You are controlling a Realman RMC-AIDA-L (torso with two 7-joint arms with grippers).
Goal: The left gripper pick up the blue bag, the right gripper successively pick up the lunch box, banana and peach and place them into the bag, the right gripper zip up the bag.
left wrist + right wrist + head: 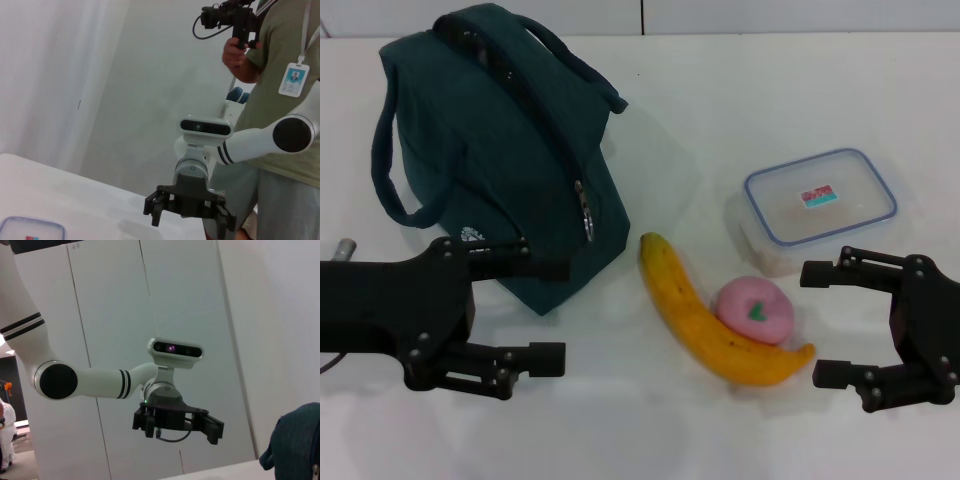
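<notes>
The blue bag [510, 150] stands at the back left of the white table, its ring zipper pull [586, 222] hanging at the near end. My left gripper [560, 312] is open and empty, held up in front of the bag. The lunch box [820, 205] sits lid-on at the right. The banana [705, 320] lies in the middle with the peach [754, 310] touching its right side. My right gripper [810, 323] is open and empty, just right of the banana's tip and in front of the lunch box.
The left wrist view shows the right gripper [190, 220] far off, a corner of the lunch box [30, 230] and a person [280, 115] holding a camera. The right wrist view shows the left gripper [177, 432] and part of the bag [295, 445].
</notes>
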